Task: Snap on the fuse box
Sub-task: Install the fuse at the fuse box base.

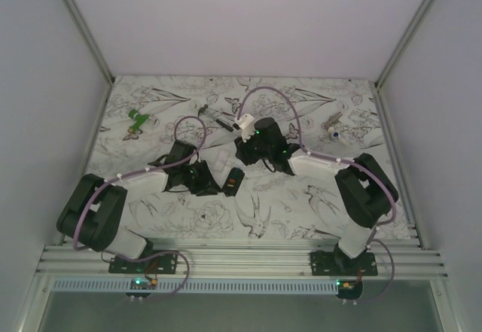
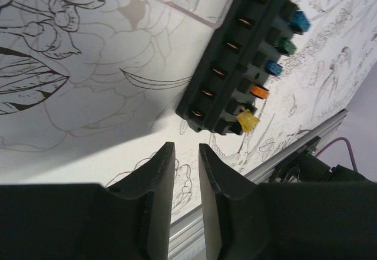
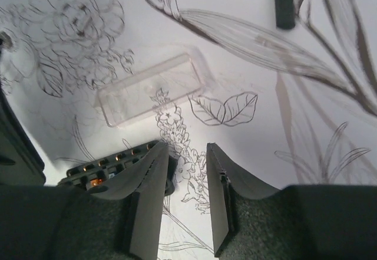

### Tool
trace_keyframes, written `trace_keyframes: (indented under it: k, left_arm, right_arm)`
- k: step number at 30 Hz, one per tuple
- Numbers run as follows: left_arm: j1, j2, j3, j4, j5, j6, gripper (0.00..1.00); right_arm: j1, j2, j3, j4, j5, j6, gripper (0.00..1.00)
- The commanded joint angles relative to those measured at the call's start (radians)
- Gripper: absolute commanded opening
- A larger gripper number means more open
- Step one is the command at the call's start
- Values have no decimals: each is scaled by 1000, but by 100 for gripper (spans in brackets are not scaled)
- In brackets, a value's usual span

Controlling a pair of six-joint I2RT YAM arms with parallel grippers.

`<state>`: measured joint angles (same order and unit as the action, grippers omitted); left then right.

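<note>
- My left gripper [image 2: 184, 174] hangs low over the worktop [image 1: 301, 196]. Its jaws stand a narrow gap apart with nothing between them. The fuse box [image 2: 227, 65] sits just beyond its fingertips, not touched.
- The clear cover [image 3: 152, 89] lies flat just on the far side of the box, apart from it. I judge it thin, light and a little springy, and likely to crack under a hard squeeze. I'd pinch it across its long edges.
- The fuse box lies on the worktop between my two grippers, near the middle. It looks like a light, stiff black plastic block with smooth walls that could slip. Coloured fuses stand out of one side, so I'd take it across the plain long walls, clear of them.
- My right gripper [image 3: 187, 168] is parted and empty too. The box's end shows beside one finger; I cannot tell whether they touch.
</note>
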<state>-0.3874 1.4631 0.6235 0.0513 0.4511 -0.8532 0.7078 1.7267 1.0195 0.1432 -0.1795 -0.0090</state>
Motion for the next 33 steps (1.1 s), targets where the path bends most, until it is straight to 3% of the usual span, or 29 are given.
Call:
trace_keyframes:
  k: [1, 8, 17, 22, 26, 33]
  left_arm:
    - [-10, 50, 15, -23, 1, -7, 23]
    - [-10, 122, 53, -23, 10, 13, 20]
    - [-10, 226, 143, -24, 34, 43, 18]
    - [-10, 265, 175, -24, 38, 49, 19]
    - [-10, 280, 203, -24, 49, 55, 19]
    - [-7, 142, 153, -55, -22, 87, 34]
  right_arm:
    - [-4, 84, 54, -80, -3, 44, 37]
    - [-4, 138, 76, -115, -30, 42, 35]
    - [-4, 79, 2, -147, -50, 67, 34]
    - [-3, 31, -32, -195, 8, 110, 34]
    - [-4, -17, -52, -238, 141, 161, 34]
    - [79, -121, 24, -434, 221, 115, 37]
